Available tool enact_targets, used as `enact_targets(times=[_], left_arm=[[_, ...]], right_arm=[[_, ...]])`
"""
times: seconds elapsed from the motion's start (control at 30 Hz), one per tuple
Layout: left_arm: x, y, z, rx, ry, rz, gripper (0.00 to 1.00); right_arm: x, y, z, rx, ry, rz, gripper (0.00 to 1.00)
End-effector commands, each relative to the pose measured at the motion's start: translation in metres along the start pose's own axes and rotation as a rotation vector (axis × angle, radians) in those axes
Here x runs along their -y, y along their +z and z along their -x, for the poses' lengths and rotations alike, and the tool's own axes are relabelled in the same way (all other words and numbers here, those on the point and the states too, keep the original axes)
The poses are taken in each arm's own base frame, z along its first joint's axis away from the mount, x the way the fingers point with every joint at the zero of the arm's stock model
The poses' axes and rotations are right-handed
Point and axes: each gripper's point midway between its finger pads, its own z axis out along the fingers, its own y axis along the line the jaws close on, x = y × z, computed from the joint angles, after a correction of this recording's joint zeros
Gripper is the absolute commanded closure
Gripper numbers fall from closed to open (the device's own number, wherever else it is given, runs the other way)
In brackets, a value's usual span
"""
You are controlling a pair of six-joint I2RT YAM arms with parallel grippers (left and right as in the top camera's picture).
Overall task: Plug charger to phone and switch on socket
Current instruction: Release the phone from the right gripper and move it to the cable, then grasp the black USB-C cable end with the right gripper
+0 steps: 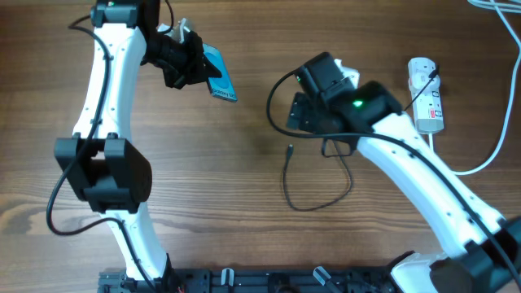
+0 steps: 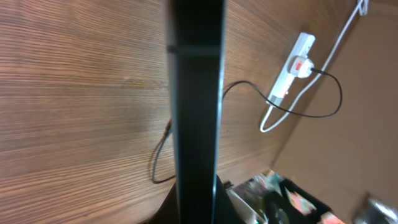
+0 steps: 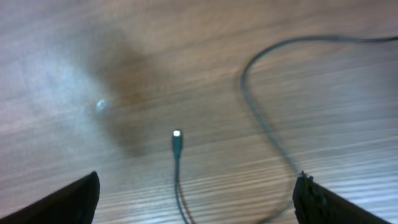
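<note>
On the surface (image 1: 244,179) the charger (image 3: 177,142) is laid tip-forward, centred under the empty, wide-open right tool (image 3: 198,183); the phone (image 1: 222,78) is clamped in the left tool (image 1: 194,67)

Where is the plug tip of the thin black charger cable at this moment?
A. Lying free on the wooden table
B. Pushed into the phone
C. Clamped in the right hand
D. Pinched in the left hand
A: in the right wrist view the plug tip lies on the table ahead of the open right hand, touching neither finger, while the left hand holds the phone.
</note>
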Motion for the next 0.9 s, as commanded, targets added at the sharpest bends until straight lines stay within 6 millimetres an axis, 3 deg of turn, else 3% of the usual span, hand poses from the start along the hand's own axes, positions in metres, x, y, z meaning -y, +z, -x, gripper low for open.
enact_targets(times=[0.0,0.03,0.13,0.33,0.6,0.87], left_arm=[[-0.003,-0.018,0.005,0.064,-0.058,0.025,0.96],[-0.005,-0.02,0.007,0.07,-0.065,0.027,0.96],[-0.014,-0.022,0.009,0.086,-0.075,0.063,0.96],[-0.017,-0.022,0.011,0.097,-0.074,0.086,0.96],[-0.017,-0.022,0.013,0.102,-0.07,0.084,0.96],[-0.017,-0.022,0.013,0.102,-0.07,0.084,0.96]], right_arm=[[-0.007,0.041,-0.028,-0.109,-0.016,0.027,0.0],[-0.009,0.052,-0.034,-0.13,-0.036,0.041,0.02],[-0.011,0.077,-0.053,-0.201,-0.046,0.053,0.26],[-0.011,0.11,-0.066,-0.257,-0.035,0.006,0.41],[-0.013,0.136,-0.094,-0.347,0.006,-0.047,0.42],[-0.009,0.147,-0.102,-0.369,0.076,-0.087,0.46]])
